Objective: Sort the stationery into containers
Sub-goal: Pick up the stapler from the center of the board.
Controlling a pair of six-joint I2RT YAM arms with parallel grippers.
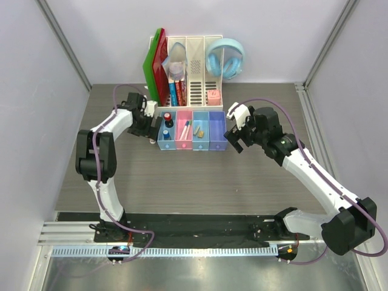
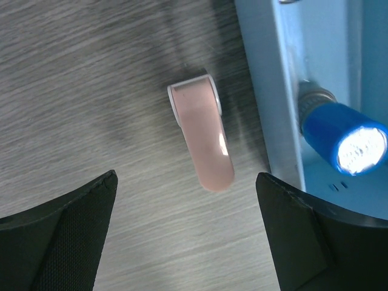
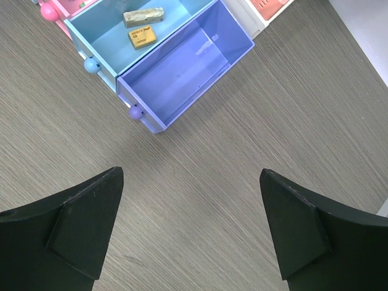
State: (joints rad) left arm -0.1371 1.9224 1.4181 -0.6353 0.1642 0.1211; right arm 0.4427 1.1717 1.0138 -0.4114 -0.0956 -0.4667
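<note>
The four joined trays stand mid-table: light blue (image 1: 161, 144), pink (image 1: 182, 144), light blue (image 1: 200, 145), purple-blue (image 1: 217, 144). The left tray holds the red-topped stamp (image 1: 168, 116) and a blue-topped one (image 1: 166, 134). A green-capped marker (image 1: 186, 128) lies in the pink tray. Two tan erasers (image 3: 143, 16) lie in the third tray (image 3: 103, 36); the purple-blue tray (image 3: 185, 70) is empty. The pink clip (image 2: 203, 136) lies on the table beside the left tray's wall (image 2: 267, 91). My left gripper (image 2: 185, 236) is open just above it. My right gripper (image 3: 191, 230) is open over bare table.
The white slotted file organizer (image 1: 194, 73) stands behind the trays, with books (image 1: 176, 91) and red-green folders (image 1: 156, 60) at its left and light blue headphones (image 1: 224, 57) at its right. Grey walls close in both sides.
</note>
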